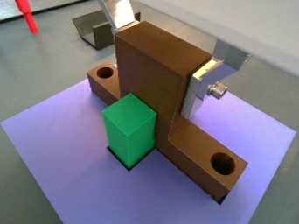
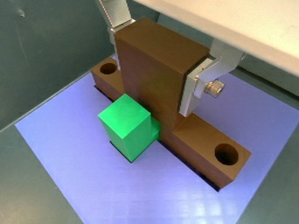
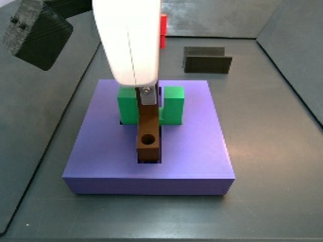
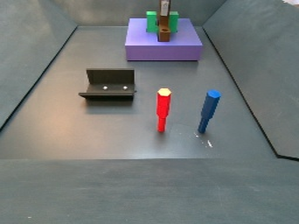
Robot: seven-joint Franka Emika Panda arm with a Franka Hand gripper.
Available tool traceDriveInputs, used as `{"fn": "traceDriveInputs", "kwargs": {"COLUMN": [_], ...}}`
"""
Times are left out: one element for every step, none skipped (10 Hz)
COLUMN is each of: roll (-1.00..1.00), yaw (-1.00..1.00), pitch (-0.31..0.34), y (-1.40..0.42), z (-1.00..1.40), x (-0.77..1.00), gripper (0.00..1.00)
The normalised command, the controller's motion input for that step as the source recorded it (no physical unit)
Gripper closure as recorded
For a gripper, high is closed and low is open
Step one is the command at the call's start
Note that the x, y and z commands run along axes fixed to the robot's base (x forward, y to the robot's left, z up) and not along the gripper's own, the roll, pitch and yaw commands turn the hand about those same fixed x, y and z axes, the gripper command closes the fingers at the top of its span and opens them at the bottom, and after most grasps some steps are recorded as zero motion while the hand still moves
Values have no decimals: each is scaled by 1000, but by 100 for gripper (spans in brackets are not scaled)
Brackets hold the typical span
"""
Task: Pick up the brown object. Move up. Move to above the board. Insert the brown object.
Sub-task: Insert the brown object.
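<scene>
My claw (image 2: 158,59) clamps the brown block's (image 2: 158,83) stem, seating its bar in the purple board (image 2: 93,175) below, against the green block (image 2: 128,127).

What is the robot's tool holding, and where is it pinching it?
The tool is shut on the brown object, pinching its upright stem, above the board.
</scene>
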Motion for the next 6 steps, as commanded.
{"fn": "traceDriveInputs", "kwargs": {"roll": [-4,-13,0,0,49,0], "yaw": [0,-143,-191,-91,-126,0], "pitch": [0,0,0,0,-1,0], "y": [-286,-169,-29,80,94,0], "z": [-363,-403,-483,-817,-849,0], "x": [234,186,83,0,-31,0], "gripper": [100,100,100,100,100,100]}}
